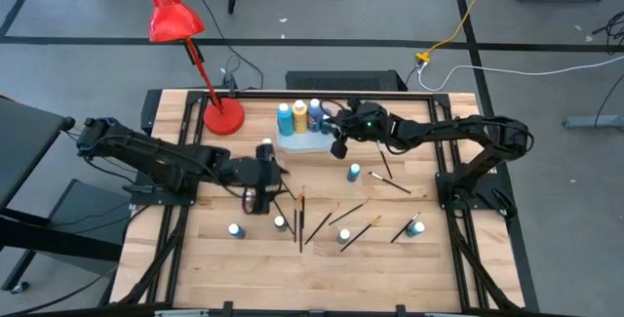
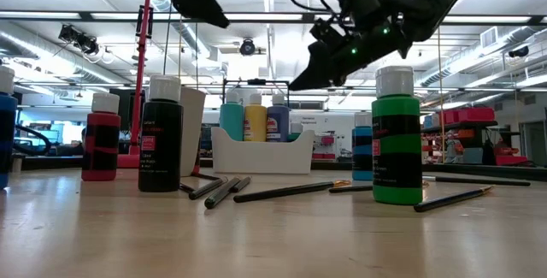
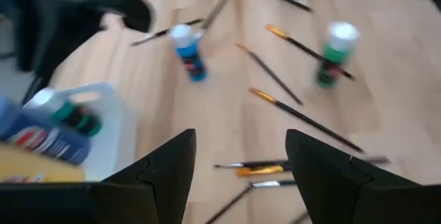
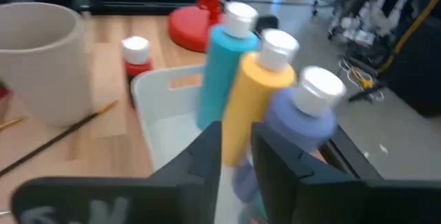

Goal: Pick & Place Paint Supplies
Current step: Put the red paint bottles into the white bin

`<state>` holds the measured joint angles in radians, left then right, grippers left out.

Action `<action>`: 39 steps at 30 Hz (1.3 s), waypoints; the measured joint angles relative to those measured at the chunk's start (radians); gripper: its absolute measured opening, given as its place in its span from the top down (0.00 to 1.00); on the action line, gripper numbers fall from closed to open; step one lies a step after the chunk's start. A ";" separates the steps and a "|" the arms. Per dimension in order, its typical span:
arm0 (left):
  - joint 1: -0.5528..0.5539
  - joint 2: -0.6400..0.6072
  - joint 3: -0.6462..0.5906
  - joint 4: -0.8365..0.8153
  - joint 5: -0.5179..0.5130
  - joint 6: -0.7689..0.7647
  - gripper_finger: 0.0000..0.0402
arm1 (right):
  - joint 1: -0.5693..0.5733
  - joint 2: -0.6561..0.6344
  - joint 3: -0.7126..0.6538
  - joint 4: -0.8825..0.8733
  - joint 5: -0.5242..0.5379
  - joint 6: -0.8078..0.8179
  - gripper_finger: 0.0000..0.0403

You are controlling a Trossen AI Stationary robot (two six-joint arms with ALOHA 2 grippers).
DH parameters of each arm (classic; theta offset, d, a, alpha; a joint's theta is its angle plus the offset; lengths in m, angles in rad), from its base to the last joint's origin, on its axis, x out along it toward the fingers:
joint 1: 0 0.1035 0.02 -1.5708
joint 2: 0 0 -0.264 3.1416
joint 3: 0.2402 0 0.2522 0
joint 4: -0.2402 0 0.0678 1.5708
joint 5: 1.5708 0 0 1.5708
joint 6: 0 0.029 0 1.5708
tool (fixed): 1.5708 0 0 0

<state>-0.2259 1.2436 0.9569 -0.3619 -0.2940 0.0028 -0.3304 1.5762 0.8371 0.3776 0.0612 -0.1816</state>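
Up front stood a green bottle point(image 2: 394, 137) among loose paintbrushes point(image 1: 301, 215), waiting. Mid-table, the left gripper point(image 1: 259, 192) hovered, fingers spread, empty. Farther back, the right gripper point(image 1: 340, 140), fingers slightly parted, hung over the white tray point(image 1: 304, 143) of bottles; best to lift straight up, nudging nothing.

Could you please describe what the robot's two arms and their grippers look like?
Both arms are black and slender, built of jointed segments. The left gripper has two broad, matte black, angular fingers. The right gripper has the same dark fingers, and small green lights glow on the right arm's wrist beside looping black cables.
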 joint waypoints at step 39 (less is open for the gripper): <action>-0.061 -0.446 -0.607 0.319 0.202 -0.221 0.41 | 0.038 -0.001 0.000 0.023 0.002 -0.038 0.56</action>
<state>-0.2871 0.7973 0.3496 -0.0425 -0.0923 -0.2177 -0.2928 1.5756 0.8371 0.4011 0.0628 -0.2192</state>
